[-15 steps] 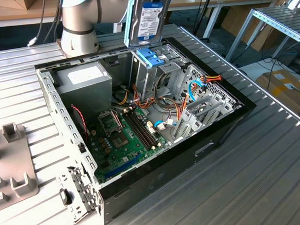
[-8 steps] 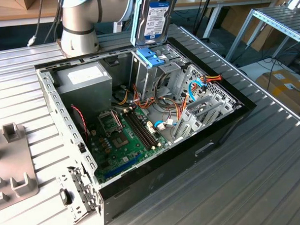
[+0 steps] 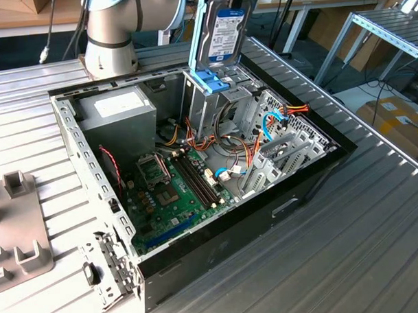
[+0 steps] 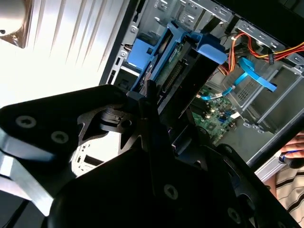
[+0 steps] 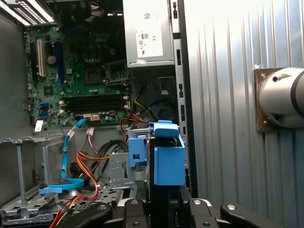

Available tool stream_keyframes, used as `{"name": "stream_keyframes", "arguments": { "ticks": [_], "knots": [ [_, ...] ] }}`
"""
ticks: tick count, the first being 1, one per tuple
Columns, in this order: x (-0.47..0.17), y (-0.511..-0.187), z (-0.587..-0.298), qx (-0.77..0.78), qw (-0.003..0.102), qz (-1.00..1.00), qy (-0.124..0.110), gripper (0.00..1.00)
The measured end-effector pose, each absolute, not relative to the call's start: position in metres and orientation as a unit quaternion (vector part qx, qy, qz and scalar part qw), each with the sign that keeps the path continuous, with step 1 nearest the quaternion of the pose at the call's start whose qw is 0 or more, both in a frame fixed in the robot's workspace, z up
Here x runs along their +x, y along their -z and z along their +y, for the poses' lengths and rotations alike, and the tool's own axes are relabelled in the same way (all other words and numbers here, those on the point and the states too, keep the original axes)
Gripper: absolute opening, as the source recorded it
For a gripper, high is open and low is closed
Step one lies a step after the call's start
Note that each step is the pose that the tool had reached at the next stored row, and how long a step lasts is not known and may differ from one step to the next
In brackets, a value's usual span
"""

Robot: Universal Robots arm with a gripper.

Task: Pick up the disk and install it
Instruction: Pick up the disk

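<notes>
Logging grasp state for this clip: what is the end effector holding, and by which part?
The disk, upright over the drive cage, gripped by the end effector at its upper end.

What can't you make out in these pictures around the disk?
- Top of the disk, exterior view: cut off by the upper edge.
- Its label, both wrist views: edge-on.
- Slot in the drive cage, first wrist view: hidden behind the disk's blue rail.
- Person's hand, second wrist view: cut by the frame edge.

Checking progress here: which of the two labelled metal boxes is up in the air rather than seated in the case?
The disk: blue-railed, held upright above the drive cage. The grey power supply sits in the case.
</notes>
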State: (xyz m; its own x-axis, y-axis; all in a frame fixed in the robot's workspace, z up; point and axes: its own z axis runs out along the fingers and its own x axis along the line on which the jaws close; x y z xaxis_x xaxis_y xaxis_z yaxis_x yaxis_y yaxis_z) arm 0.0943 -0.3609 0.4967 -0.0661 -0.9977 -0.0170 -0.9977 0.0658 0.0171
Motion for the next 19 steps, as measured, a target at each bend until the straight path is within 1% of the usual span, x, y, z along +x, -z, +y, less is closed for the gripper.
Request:
{"name": "stream_keyframes", "arguments": {
  "ticks": [10, 16, 17, 19],
  "knots": [
    [0.094, -0.497, -0.394, -0.683, 0.0, 0.73, -0.011, 0.35],
    [0.094, -0.497, -0.416, -0.683, -0.003, 0.73, -0.009, 0.35],
    [0.094, -0.497, -0.424, -0.683, -0.003, 0.73, -0.008, 0.35],
    [0.094, -0.497, -0.428, -0.683, -0.004, 0.73, -0.007, 0.35]
  ]
}}
